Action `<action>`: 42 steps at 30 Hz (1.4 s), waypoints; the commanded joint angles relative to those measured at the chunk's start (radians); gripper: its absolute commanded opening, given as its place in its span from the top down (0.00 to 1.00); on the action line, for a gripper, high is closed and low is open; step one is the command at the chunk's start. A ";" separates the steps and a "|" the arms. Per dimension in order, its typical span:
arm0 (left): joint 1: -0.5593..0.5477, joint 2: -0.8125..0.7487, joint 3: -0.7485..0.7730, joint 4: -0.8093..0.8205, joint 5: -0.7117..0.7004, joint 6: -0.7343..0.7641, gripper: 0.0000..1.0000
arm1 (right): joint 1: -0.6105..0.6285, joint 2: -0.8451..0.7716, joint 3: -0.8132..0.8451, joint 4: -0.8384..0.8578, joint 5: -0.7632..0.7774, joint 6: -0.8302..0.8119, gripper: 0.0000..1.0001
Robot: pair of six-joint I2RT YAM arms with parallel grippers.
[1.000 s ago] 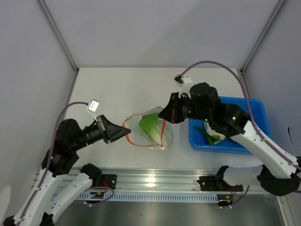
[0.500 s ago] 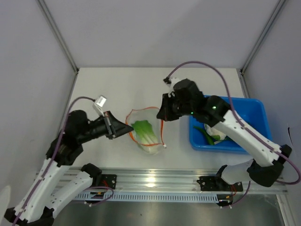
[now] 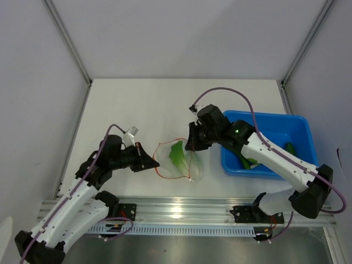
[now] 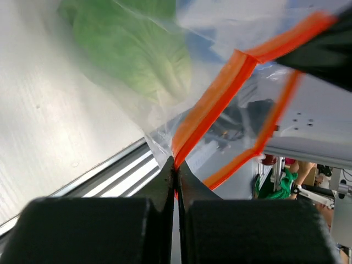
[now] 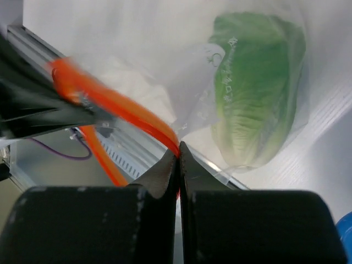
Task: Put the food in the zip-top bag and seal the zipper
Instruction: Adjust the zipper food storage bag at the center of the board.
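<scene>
The clear zip-top bag (image 3: 184, 165) hangs between my two grippers near the table's front, with a leafy green vegetable (image 3: 177, 155) inside it. Its orange-red zipper (image 3: 163, 146) forms an open loop at the mouth. My left gripper (image 3: 156, 163) is shut on the left end of the zipper (image 4: 212, 107). My right gripper (image 3: 190, 146) is shut on the right end of the zipper (image 5: 124, 113). The leaf (image 4: 132, 52) shows through the plastic in the left wrist view, and the same leaf (image 5: 256, 91) in the right wrist view. More green food (image 3: 246, 160) lies in the blue bin.
A blue rectangular bin (image 3: 300, 124) stands at the right of the table, under my right arm. A metal rail (image 3: 181, 212) runs along the near edge. Grey walls close off the left, right and back.
Both grippers have come down and nearer to the front edge with the bag. The left gripper has moved right, and the bag's mouth has narrowed.
</scene>
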 commanded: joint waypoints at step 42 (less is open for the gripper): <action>0.010 0.178 0.309 0.214 0.113 0.062 0.99 | -0.679 -0.146 0.073 -0.289 0.204 0.027 0.01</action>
